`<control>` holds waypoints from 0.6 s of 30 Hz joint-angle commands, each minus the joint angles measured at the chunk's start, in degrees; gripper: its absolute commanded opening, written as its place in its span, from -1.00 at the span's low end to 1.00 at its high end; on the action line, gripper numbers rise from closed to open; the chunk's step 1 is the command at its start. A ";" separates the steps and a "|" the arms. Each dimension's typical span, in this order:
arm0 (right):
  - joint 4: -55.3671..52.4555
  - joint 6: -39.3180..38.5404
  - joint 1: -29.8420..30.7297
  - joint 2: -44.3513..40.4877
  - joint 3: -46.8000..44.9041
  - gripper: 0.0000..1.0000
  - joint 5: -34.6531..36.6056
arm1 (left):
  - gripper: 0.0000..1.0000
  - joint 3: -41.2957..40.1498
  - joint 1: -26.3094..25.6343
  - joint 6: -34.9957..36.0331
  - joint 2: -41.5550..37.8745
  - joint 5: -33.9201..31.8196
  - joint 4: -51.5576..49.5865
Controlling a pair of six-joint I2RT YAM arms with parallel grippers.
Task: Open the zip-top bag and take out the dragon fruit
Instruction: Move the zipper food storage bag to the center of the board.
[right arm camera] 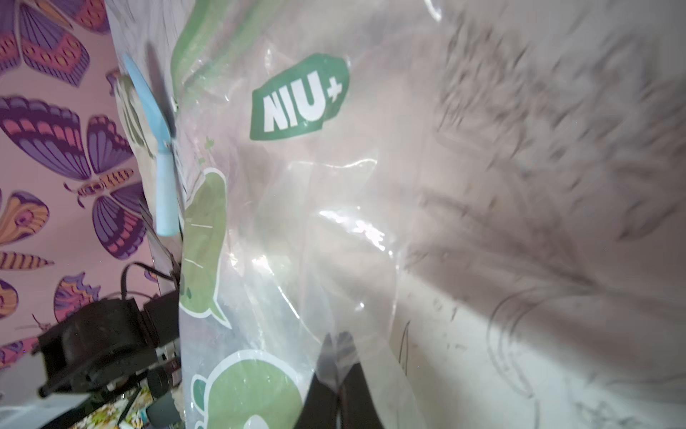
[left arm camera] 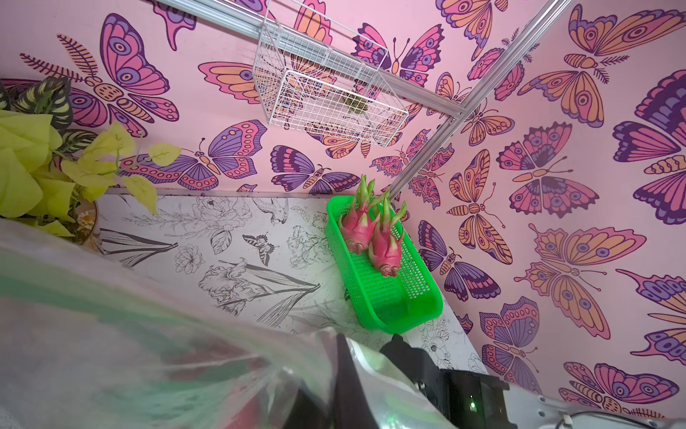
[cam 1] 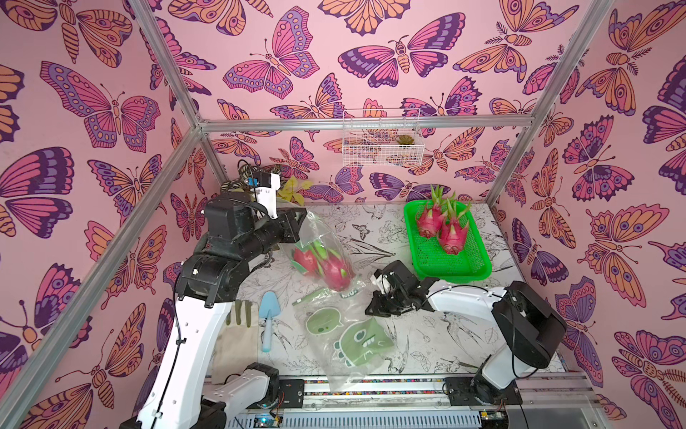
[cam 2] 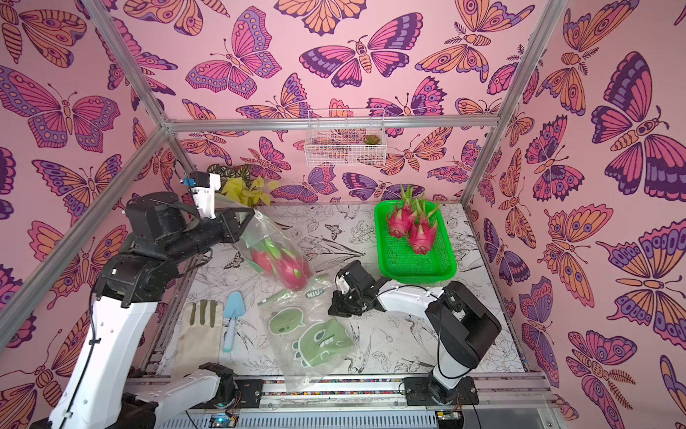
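clear plastic – zip-top bag point(cam 1: 326, 345) edges clamped in left gripper point(cam 1: 297, 223) and right gripper point(cam 1: 371, 310)

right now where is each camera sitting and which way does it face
Top views: high above the base, angled down; left gripper and right gripper appear in both top views.
Left wrist: raised, facing green tray and back wall; one finger shows, gripping zip-top bag.
Right wrist: low, facing printed bag; its fingertips show.
Shared: dragon fruit in tray, top and left wrist.
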 commanded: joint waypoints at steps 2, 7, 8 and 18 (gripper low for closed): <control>0.69 -5.27 -7.12 6.75 13.17 -1.00 2.06 | -1.00 -0.35 0.16 0.65 -1.43 -0.05 4.31; -3.75 -9.04 -12.57 19.85 36.06 -0.97 2.82 | -1.00 -1.30 0.19 -0.23 -1.76 0.77 4.31; -5.79 -9.90 -13.24 22.40 41.34 -0.89 4.06 | -1.00 -1.44 0.18 -0.49 -1.78 1.00 4.34; -15.88 -15.28 -15.39 22.76 57.89 0.51 -0.01 | -1.00 -2.36 -0.06 -2.22 -1.52 3.23 4.34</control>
